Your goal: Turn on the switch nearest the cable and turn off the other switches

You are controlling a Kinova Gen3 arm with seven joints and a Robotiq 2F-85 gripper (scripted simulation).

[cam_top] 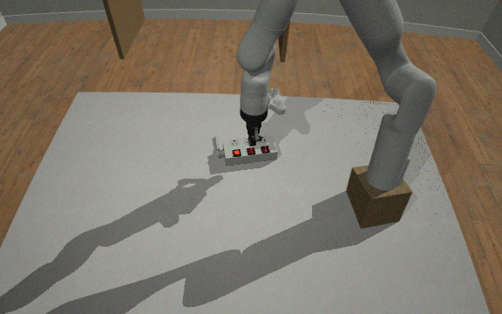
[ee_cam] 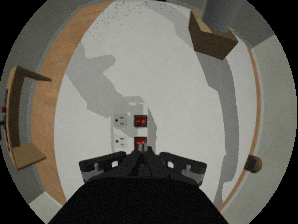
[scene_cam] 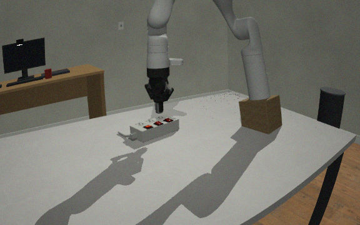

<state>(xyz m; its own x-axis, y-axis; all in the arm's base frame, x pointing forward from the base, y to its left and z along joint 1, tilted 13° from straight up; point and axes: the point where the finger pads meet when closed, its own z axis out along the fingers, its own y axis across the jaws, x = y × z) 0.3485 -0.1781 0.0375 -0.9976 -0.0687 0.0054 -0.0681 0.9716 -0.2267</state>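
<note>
power strip (scene_cam: 155, 129) flat on table, closed claw (scene_cam: 159, 110) just above

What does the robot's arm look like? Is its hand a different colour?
The arm is smooth, pale grey, built of fat rounded tubes with bulging joints. It stands on a brown block. A small white nub sticks out near the wrist. The gripper is black, narrowing to two thin fingers.
</note>
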